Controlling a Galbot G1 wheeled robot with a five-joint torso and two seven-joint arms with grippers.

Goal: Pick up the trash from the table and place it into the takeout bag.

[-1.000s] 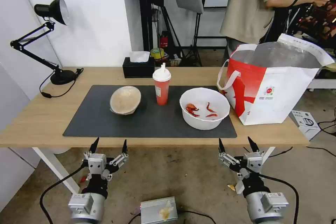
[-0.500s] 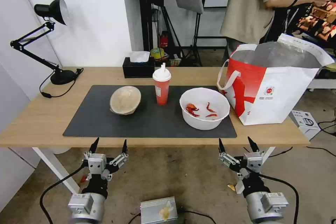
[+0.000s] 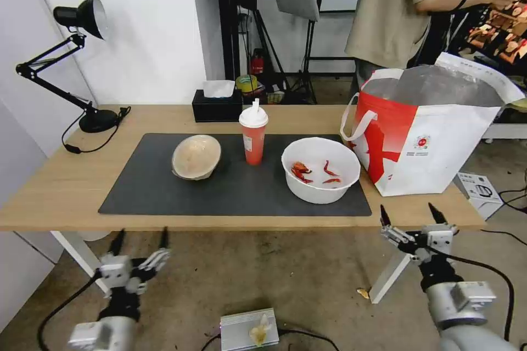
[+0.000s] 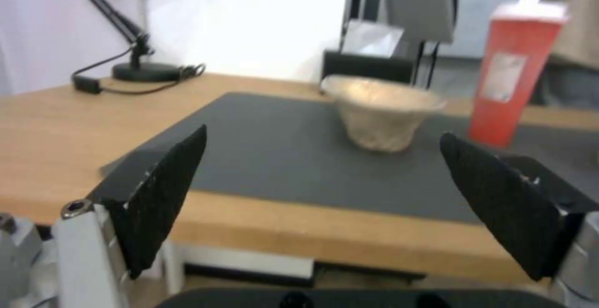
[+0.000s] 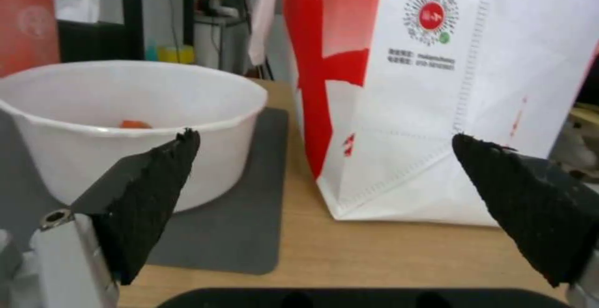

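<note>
Light-wood tabletop (image 3: 66,186) carrying a dark grey mat (image 3: 236,189) on which three trash items stand in a row: at left, a beige paper-like bowl (image 3: 196,157); at centre, a red cup (image 3: 253,137) with white lid and straw; at right, a white round bowl (image 3: 320,169) holding red chili scraps. Just beside the white bowl, at the right end of the tabletop, stands the red-and-white takeout bag (image 3: 433,142), upright, its mouth open to show silver lining. A black tissue box (image 3: 217,105) sits at the far edge behind the cup, and a black desk lamp (image 3: 82,16) at the far left. Left end effector (image 3: 139,238) hangs just in front of the near edge, released and empty, facing the beige bowl. Right end effector (image 3: 410,213), likewise released and empty, sits at the near edge in front of the bag.
</note>
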